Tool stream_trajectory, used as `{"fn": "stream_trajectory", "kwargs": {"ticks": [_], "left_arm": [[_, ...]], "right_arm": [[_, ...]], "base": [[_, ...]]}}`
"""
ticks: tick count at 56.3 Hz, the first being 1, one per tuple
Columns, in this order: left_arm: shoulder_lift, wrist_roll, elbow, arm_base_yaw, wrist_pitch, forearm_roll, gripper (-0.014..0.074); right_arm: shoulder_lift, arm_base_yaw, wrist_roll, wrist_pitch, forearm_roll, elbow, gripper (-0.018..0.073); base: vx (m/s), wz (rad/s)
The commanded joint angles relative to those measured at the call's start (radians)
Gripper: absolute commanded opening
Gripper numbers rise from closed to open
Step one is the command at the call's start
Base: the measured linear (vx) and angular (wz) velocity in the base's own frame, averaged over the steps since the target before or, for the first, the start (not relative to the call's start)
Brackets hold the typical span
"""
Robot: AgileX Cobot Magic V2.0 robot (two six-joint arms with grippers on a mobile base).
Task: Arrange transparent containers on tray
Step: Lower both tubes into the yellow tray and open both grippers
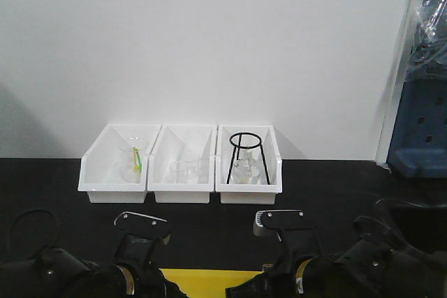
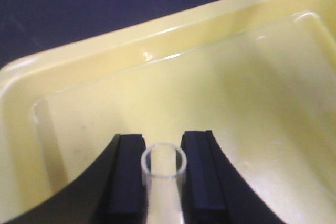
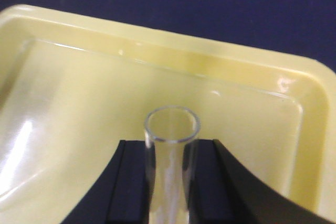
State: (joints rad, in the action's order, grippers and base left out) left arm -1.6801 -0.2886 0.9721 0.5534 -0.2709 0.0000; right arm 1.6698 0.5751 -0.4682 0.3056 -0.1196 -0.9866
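My left gripper (image 2: 164, 144) is shut on a clear test tube (image 2: 164, 162). The tube's round open rim points forward between the black pads (image 2: 128, 174), just over the floor of the yellow tray (image 2: 79, 59) near its far left corner. My right gripper (image 3: 171, 144) is shut on a second test tube (image 3: 172, 125), whose rim sticks out past the pads (image 3: 135, 182) above the tray (image 3: 220, 53) near its far right corner. In the front view only a strip of the tray (image 1: 209, 280) shows between the two arms, and the left tube is hidden there, while the rim of the right one just shows.
Three white open-front bins (image 1: 112, 179) stand in a row at the back against the white wall, holding glass beakers and flasks. A black ring stand (image 1: 246, 155) sits in the right bin. A blue object (image 1: 419, 137) stands at the far right. The tabletop is black.
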Motion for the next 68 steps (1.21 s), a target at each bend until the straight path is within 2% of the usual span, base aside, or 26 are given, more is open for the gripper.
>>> {"fn": "stream_trajectory", "kwargs": {"ticks": [1,12,18,30,42,53,60,68], "left_arm": [[-0.001,-0.022,0.033,-0.003,0.081,-0.009,0.0143],[-0.06,-0.083,0.033,-0.037,0.063,-0.009,0.0185],[-0.067,-0.086,0.033,-0.048,0.057,-0.009,0.0222],[-0.067,-0.086,0.033,-0.048,0.068,-0.009,0.0342],[-0.067,-0.085,0.033,-0.048,0.064,-0.009,0.0434],[-0.064,-0.085,0.033,-0.048,0.057,-0.01,0.0443],[-0.031,-0.085,0.033,-0.048,0.044,-0.009,0.0443],[0.047,-0.082,0.033,-0.048,0.041,0.0,0.0443]], "right_arm": [[0.003,-0.012,-0.003,-0.078,-0.02,-0.034,-0.0008],[0.06,-0.033,-0.024,-0.078,-0.011,-0.034,0.0004],[0.067,-0.039,-0.057,-0.083,-0.017,-0.034,0.0016],[0.09,-0.044,-0.059,-0.098,-0.015,-0.033,0.0078],[0.106,-0.044,-0.059,-0.092,-0.008,-0.033,0.024],[0.106,-0.044,-0.059,-0.091,-0.009,-0.033,0.0431],[0.1,-0.044,-0.059,-0.097,-0.008,-0.033,0.0495],[0.04,-0.044,-0.058,-0.096,-0.008,-0.033,0.0504]], "base": [[0.0,0.0],[0.0,0.0],[0.0,0.0],[0.0,0.0],[0.0,0.0],[0.0,0.0],[0.0,0.0],[0.0,0.0]]}}
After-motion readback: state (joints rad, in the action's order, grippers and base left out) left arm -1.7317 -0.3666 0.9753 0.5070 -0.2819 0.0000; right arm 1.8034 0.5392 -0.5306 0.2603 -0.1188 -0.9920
